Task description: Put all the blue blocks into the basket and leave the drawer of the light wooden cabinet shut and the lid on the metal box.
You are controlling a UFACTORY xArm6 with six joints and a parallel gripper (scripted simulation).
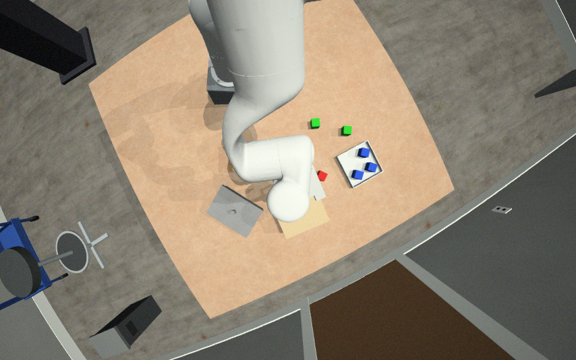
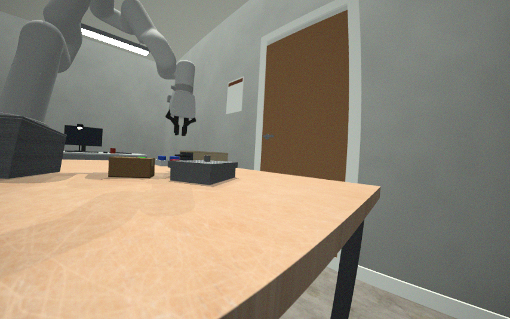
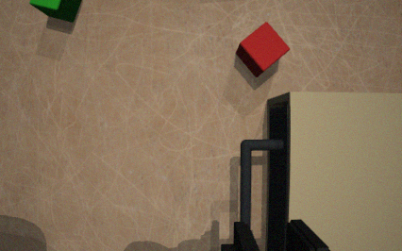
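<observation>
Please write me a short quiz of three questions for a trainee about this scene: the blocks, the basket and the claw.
1. How many blue blocks lie in the basket?
2. True or false: the red block lies in the basket.
3. Where is the claw?
A. Raised above the table, holding nothing
B. Down inside the basket
C. Gripping the red block

Key: 1. three; 2. false, it lies on the table beside the basket; 3. A
</observation>
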